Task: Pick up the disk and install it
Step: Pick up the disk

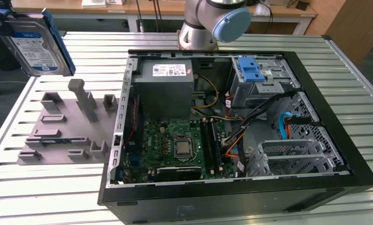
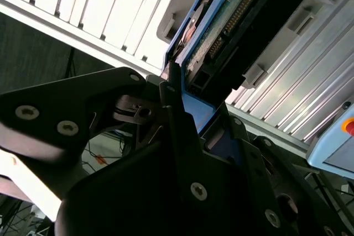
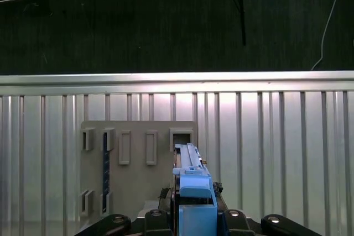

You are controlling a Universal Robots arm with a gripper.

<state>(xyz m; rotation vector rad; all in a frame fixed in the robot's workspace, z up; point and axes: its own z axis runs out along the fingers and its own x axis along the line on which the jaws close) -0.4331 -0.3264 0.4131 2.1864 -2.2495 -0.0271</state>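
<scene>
- Here, the table [image 1: 42, 201], a surface of pale metal slats, carries the computer case and everything beside it.
- The computer case [image 1: 236, 201], black, lies on its side with the panel off and the interior facing up.
- The robot arm [image 1: 214, 21], grey with a light-blue joint cap, rises from the table just behind the computer case's far wall.
- A grey fixture [image 1: 61, 136] with upright posts and slots rests on the table just beside the computer case, on the exterior view's left.
- A grey box [image 1: 164, 89] with a white sticker sits inside the computer case, against its far wall.
- A green circuit board [image 1: 167, 140] lies flat on the computer case's floor, on the near side of the grey box.
- The disk [image 1: 33, 44], silver with a blue-and-white label and a blue carrier frame, hangs clear of the table, well apart from the computer case on the exterior view's left, tilted with its label facing the camera.
- The tool [image 2: 178, 84], seen in the second wrist view, is clamped on the disk's blue carrier, black fingers [image 2: 168, 89] pressed against the frame.
- A blue latch [image 1: 249, 69] with a ridged top sits in the computer case's far corner, on the exterior view's right of the grey box.
</scene>
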